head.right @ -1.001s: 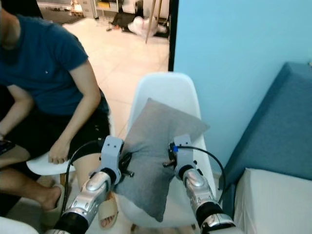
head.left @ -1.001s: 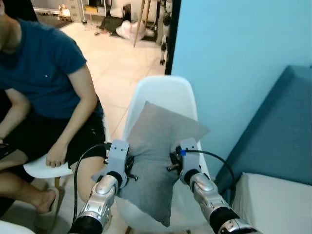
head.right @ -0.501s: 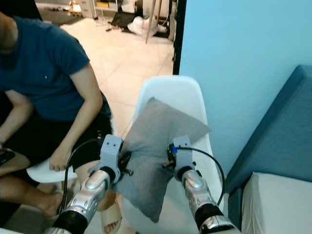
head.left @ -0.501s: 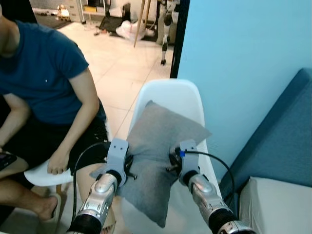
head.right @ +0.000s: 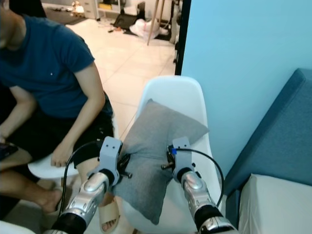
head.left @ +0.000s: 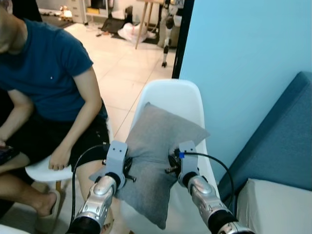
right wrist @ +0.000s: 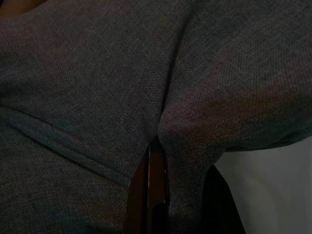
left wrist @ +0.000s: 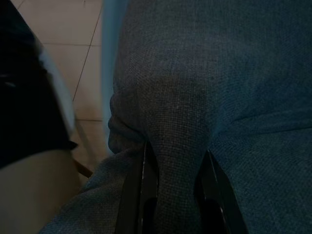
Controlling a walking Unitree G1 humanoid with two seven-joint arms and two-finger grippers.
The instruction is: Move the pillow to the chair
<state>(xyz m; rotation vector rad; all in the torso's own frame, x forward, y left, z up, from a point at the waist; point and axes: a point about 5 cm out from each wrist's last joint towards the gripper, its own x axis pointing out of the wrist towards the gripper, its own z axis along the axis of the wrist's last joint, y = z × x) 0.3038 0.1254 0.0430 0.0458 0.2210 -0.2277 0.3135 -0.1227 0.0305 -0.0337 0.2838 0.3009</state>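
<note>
A grey pillow (head.left: 156,151) hangs upright in front of the white chair (head.left: 170,97), its top corner against the chair's backrest. My left gripper (head.left: 127,168) is shut on a fold at the pillow's left side. My right gripper (head.left: 171,163) is shut on a fold at its right side. In the left wrist view the grey pillow (left wrist: 195,87) bunches between two black fingers (left wrist: 146,190). The right wrist view shows the same grey pillow (right wrist: 122,87) pinched between dark fingers (right wrist: 151,190), with the white chair (right wrist: 273,190) beyond it.
A person in a dark blue shirt (head.left: 44,78) sits on another white chair (head.left: 41,170) close on the left. A light blue wall (head.left: 243,58) stands behind the chair. A blue sofa (head.left: 278,146) with a pale cushion (head.left: 273,207) is at the right. Tiled floor (head.left: 126,58) stretches beyond.
The view has shifted a little, so the chair and pillow sit slightly differently in the picture. Both grippers keep their hold on the pillow.
</note>
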